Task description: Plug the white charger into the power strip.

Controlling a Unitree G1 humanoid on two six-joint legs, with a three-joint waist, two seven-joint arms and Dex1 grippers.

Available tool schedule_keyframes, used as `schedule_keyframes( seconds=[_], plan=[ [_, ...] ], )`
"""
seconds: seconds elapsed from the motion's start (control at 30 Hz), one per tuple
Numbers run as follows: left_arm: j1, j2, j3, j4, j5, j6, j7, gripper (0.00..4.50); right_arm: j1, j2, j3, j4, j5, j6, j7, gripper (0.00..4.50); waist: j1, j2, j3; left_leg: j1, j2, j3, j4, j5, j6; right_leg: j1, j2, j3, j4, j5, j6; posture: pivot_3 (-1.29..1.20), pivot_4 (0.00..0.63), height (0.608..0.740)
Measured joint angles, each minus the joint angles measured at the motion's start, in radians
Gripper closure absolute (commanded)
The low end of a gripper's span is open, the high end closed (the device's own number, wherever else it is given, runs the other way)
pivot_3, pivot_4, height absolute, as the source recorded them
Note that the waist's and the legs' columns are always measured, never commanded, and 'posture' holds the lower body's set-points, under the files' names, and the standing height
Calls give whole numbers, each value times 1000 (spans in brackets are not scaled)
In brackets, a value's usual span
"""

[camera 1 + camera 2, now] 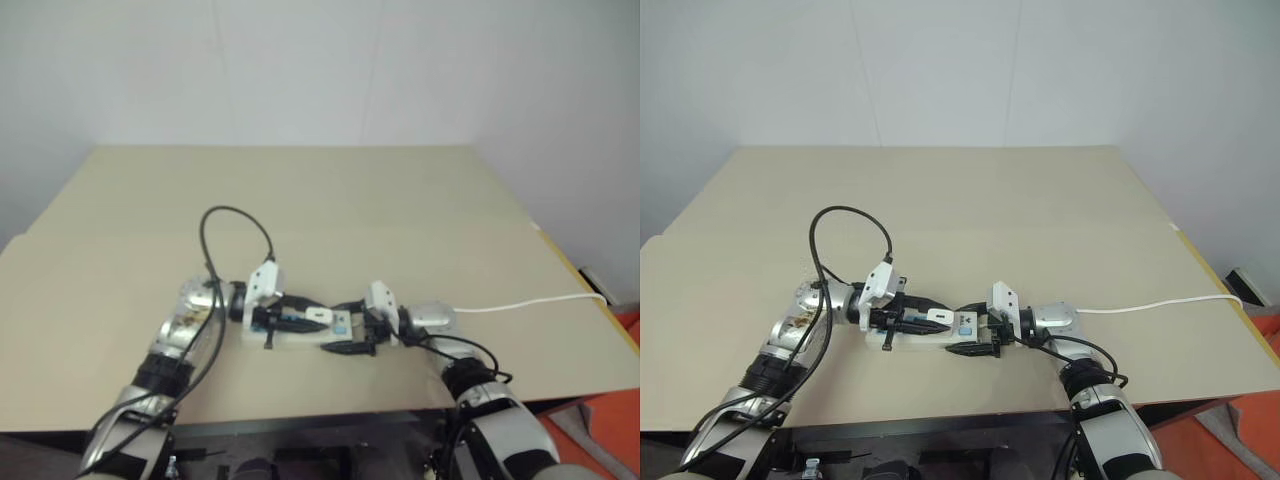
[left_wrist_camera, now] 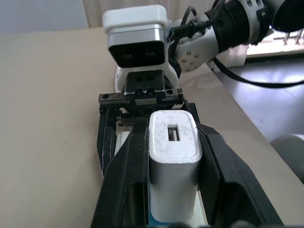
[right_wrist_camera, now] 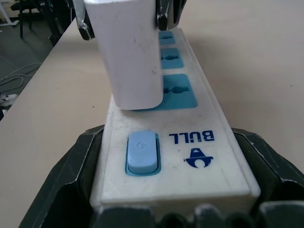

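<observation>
The power strip lay flat on the beige surface near its front edge, at about six o'clock from the surface's centre, with its long axis running from nine to three o'clock. Its thin white cord trailed away toward three o'clock and reached the surface's right edge.

The right tool came in from the three o'clock end, and its two black fingers stood wide apart, one on each long side of the strip's switch end. In the right wrist view the pale blue switch and the blue "BULL" mark sat between those fingers, which pressed against the strip's sides.

The left tool reached in from the nine o'clock end. Its fingers were clamped on the white charger, one finger against each flank. The charger was upright above the strip, and its lower edge was at the blue socket nearest the switch, partly covering it. Whether its prongs had entered the socket I could not tell. Two further blue sockets lay beyond it along the strip.

A black cable looped up over the left arm.
</observation>
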Motion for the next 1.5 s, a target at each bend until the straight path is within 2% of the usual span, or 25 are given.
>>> schedule_keyframes(
  seconds=[0.73, 1.17, 1.23, 1.3, 1.5],
  plan=[
    [6, 4, -7, 76, -7, -76, -3, 3473, 0, 0, 8, 0, -5, -1, -11, 1088, -1, 1, -1, 2, 0, 0, -1, 0, 0, 1, 0, 0, 0, 0, 0, 0, 150, 740],
    [-1, 27, -37, 71, -3, -78, 7, 3473, -1, 0, 13, 3, -7, -1, -16, 1088, 0, 9, -7, 4, 0, 1, -3, 0, 0, 2, 0, 1, -1, -1, 0, 0, 150, 740],
    [0, 30, -41, 66, -3, -73, 10, 2750, -1, 1, 14, 3, -7, -1, -16, 1088, -1, 9, -7, 4, 0, 1, -4, 0, 0, 2, 0, 1, -1, -1, 0, 0, 150, 740],
    [15, 69, -62, 86, 43, -43, 19, 2222, -3, 0, 17, 3, -7, -1, -14, 1088, -4, 10, -7, 4, 0, 2, -5, 0, 0, 1, 1, 3, -1, -1, 1, 0, 150, 740],
    [18, 73, -37, 80, 49, -7, 34, 227, -3, -7, 14, 5, -7, -1, -8, 1088, 3, 10, -8, 4, 0, 2, -6, 0, 0, 1, 1, 2, -2, -1, 0, 0, 150, 740]
  ],
)
